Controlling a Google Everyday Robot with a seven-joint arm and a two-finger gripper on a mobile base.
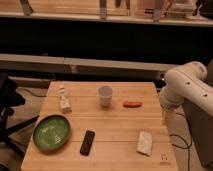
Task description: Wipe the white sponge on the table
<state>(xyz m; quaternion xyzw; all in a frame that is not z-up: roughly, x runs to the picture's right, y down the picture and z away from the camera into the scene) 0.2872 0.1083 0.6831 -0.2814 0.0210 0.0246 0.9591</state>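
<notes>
The white sponge (144,142) lies flat on the table (115,125) near its front right corner, just left of the small dark logo. My white arm (186,86) reaches in from the right. The gripper (164,117) hangs below the arm at the table's right edge, behind and to the right of the sponge and well apart from it. It is open and holds nothing.
A green bowl (51,132) sits at the front left, with a black remote (87,142) beside it. A white paper cup (105,95), a small white bottle (64,99) and an orange-red item (132,104) stand further back. A dark chair (7,107) is to the left.
</notes>
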